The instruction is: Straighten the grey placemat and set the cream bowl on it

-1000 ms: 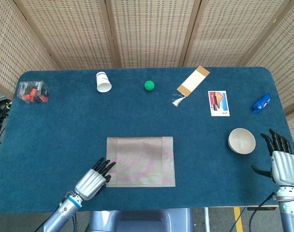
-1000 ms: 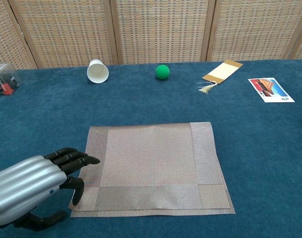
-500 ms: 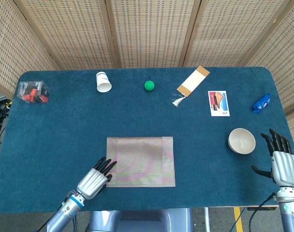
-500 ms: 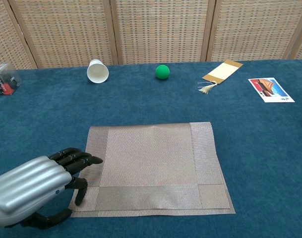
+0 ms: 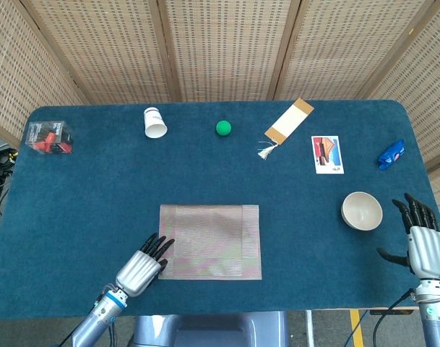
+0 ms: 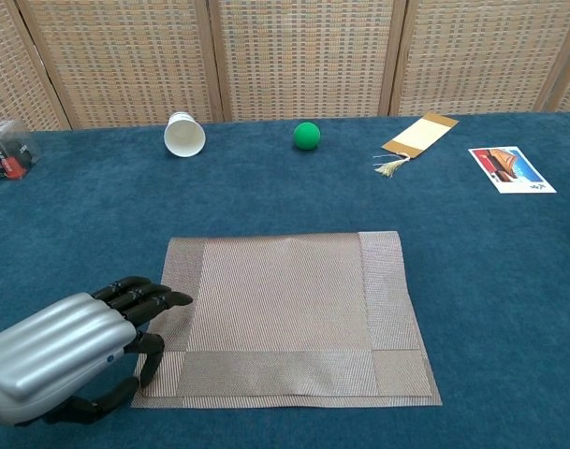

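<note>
Pinching the grey placemat's (image 5: 211, 241) near left corner, left robot hand (image 5: 142, 265) holds it between thumb and finger.

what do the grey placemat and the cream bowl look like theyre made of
The grey rectangular placemat looks like woven vinyl or coarse fabric: fine ribbed lines cross it, its border bands run the other way, and it lies flat and matte. The cream round bowl looks like glazed ceramic or perhaps hard plastic: smooth, evenly coloured, with a rigid rim and a soft sheen. The head view alone cannot settle which.
</note>
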Robot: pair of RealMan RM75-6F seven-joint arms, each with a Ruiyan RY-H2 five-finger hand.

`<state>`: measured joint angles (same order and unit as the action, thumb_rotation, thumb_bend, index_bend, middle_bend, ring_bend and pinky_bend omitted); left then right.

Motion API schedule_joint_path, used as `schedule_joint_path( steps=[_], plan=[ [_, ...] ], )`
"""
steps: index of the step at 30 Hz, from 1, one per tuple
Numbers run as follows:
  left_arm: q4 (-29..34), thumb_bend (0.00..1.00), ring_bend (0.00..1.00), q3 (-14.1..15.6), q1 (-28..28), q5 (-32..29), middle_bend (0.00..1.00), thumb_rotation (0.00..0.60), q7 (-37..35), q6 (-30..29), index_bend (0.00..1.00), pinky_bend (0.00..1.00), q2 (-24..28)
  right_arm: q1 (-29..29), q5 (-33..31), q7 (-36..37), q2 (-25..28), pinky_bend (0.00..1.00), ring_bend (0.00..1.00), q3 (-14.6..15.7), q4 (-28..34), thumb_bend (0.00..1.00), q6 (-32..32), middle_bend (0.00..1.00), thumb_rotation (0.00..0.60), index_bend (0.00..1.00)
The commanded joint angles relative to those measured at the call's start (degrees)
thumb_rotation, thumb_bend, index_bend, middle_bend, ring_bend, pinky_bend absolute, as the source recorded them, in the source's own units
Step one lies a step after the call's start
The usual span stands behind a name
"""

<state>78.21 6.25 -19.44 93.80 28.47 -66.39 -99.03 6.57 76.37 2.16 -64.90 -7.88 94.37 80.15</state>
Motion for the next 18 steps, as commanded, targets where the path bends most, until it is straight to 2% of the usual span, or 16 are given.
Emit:
schedule_joint_path(
  steps=[1, 8, 12, 16, 18],
  plan=[
    [0.5, 0.55, 0.00, -0.3, -0.1, 0.1, 0.00, 0.600, -0.4, -0.5, 0.56, 0.00, 0.5, 0.0, 0.0, 0.1, 0.0, 0.00, 0.00, 0.0, 0.0, 0.21, 0.0, 0.00, 0.600, 0.14],
    [3.0, 0.55, 0.00, -1.5, -1.0, 0.6, 0.00, 0.600, 0.0, -1.6, 0.57, 0.00, 2.9, 0.0, 0.0, 0.3, 0.1, 0.00, 0.00, 0.0, 0.0, 0.21, 0.0, 0.00, 0.600, 0.14],
    [5.3, 0.55, 0.00, -3.1, -1.7, 0.0, 0.00, 0.600, -0.2, -1.9, 0.58, 0.00, 4.6, 0.0, -0.2, 0.3, 0.0, 0.00, 0.00, 0.0, -0.1, 0.21, -0.3, 0.00, 0.600, 0.13],
    [9.2, 0.55, 0.00, -6.2, -3.4, -1.8, 0.00, 0.600, 0.1, -1.3, 0.60, 0.00, 7.2, 0.1, -0.5, 0.5, 0.0, 0.00, 0.00, -0.2, -0.4, 0.21, -0.6, 0.00, 0.600, 0.13],
    [11.3, 0.55, 0.00, -8.7, -4.7, -3.4, 0.00, 0.600, 0.4, -0.4, 0.60, 0.00, 8.5, 0.2, -0.8, 0.4, 0.0, 0.00, 0.00, -0.3, -0.7, 0.21, -0.7, 0.00, 0.600, 0.13]
  ],
)
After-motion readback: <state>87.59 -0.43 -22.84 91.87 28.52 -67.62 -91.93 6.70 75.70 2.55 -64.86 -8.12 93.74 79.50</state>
